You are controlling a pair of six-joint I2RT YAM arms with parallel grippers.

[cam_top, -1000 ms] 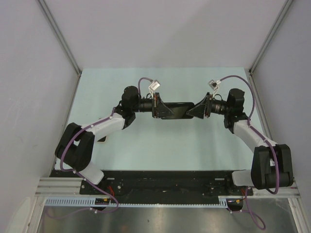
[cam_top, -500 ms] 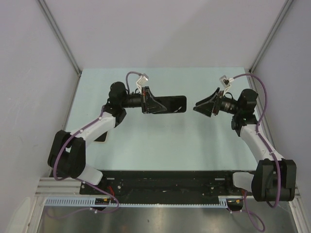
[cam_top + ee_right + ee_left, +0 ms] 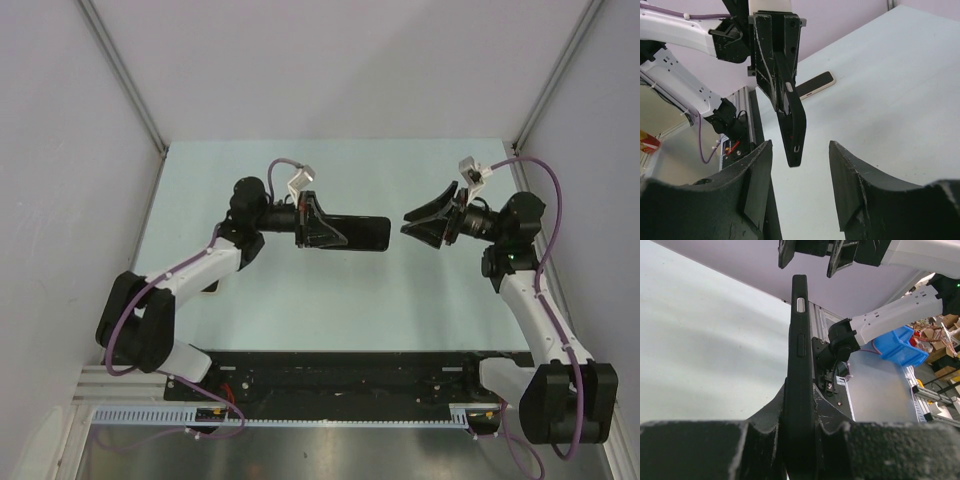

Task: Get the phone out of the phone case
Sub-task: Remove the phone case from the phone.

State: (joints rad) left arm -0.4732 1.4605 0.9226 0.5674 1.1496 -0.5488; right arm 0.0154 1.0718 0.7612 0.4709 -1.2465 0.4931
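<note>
Left arm is reached far and right over the table, wrist level, left gripper pointed right. Its fingers are pinched on the left end of the black phone case. The case is held off the table, long axis left-right, free end to the right.

In the left wrist view the case is seen edge-on, with a silver button set in its side. Whether a phone is inside cannot be told.

Right arm is folded along the table's right edge, wrist turned left. Right gripper is aimed at the case's free end, fingers spread, nothing between them. A clear gap is seen between those fingertips and the case.

A pale-edged phone is seen flat on the table near the left arm, well apart from the case.

Bare table is seen under both grippers and on their near side. The right wrist is close to the right wall.
</note>
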